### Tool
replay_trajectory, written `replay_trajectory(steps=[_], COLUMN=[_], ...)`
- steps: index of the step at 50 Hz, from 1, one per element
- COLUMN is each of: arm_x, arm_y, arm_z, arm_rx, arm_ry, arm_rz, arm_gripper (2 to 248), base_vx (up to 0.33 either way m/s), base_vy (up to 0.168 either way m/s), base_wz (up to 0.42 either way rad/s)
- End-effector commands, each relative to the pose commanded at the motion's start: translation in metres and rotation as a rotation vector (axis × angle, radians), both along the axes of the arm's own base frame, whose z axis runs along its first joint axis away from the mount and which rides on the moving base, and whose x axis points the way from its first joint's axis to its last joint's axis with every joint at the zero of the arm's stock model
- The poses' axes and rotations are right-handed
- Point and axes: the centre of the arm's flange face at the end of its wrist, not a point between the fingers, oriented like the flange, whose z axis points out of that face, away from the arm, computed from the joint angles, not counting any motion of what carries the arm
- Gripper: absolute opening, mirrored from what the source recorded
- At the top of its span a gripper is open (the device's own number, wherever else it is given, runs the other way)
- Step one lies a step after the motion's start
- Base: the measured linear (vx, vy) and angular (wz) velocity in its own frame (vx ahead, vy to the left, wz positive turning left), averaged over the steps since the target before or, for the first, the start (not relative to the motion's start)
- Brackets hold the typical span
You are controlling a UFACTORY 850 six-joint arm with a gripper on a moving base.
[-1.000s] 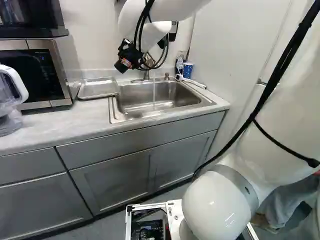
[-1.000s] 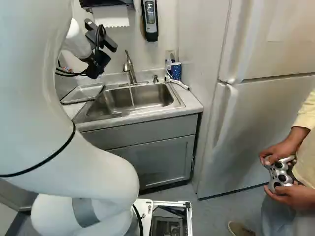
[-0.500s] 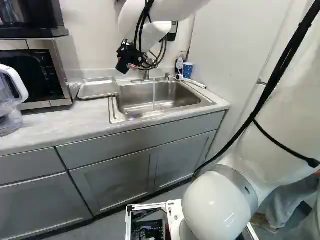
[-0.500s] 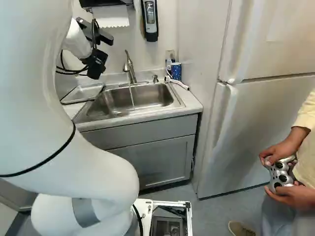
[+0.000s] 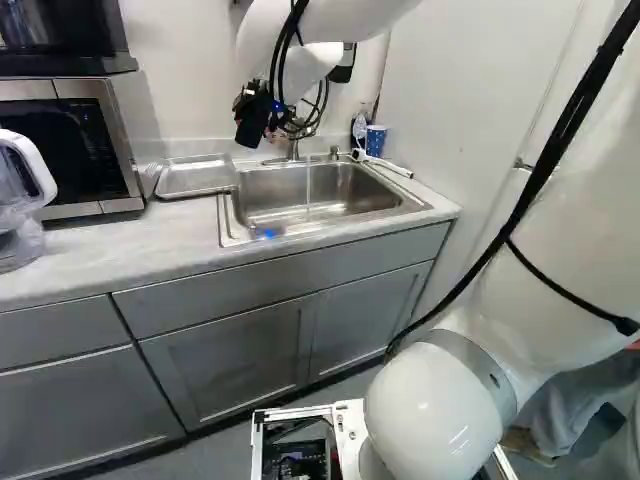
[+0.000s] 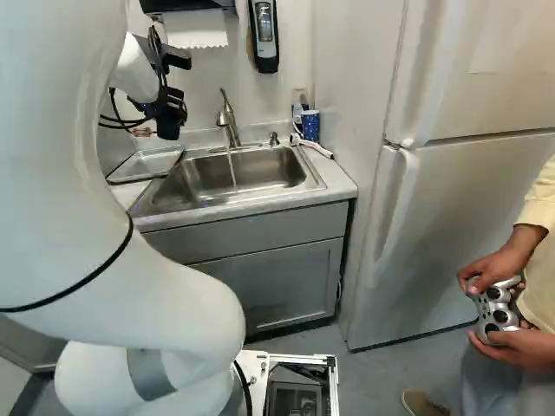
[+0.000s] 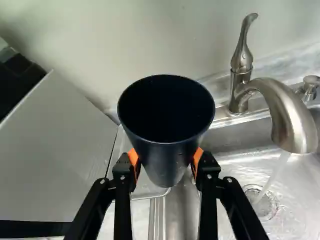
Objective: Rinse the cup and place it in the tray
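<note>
- Dark blue, almost black, is the cup (image 7: 167, 150), and it is in the grasp of the gripper (image 5: 252, 118); both orange pads (image 7: 133, 158) press on its wall, one from each side.
- The mouth of the cup is turned toward the wrist camera, and the inside looks very dark.
- In the wrist view, the metal tray (image 5: 195, 176) appears partly behind the cup; it lies on the counter (image 5: 120, 240), just beside the sink (image 5: 320, 190).
- From the curved faucet (image 7: 295, 120) there runs a thin stream of water (image 7: 272, 177), which falls apart from the cup and comes down near the drain (image 7: 262, 202).
- At the far corner of the sink stands a blue spotted cup (image 5: 375, 140), and near it lies a white handle (image 5: 385, 163).
- On the other side of the tray is the microwave (image 5: 70, 150), with a clear pitcher (image 5: 20, 205) in front of it.
- A white refrigerator (image 6: 468, 199) stands at the right of the right base view.
</note>
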Motion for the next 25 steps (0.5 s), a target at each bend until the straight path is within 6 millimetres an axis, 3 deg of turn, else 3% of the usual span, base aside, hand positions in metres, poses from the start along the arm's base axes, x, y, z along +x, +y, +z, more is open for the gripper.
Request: replay_trajectory(steps=[25], arm_x=[0.0], arm_y=[0.0], arm_z=[0.0], arm_rx=[-0.208], arm_ry=[-0.101], arm_rz=[0.129], arm_gripper=[121], base_vx=[0.0], base_vy=[0.0], base_wz=[0.0])
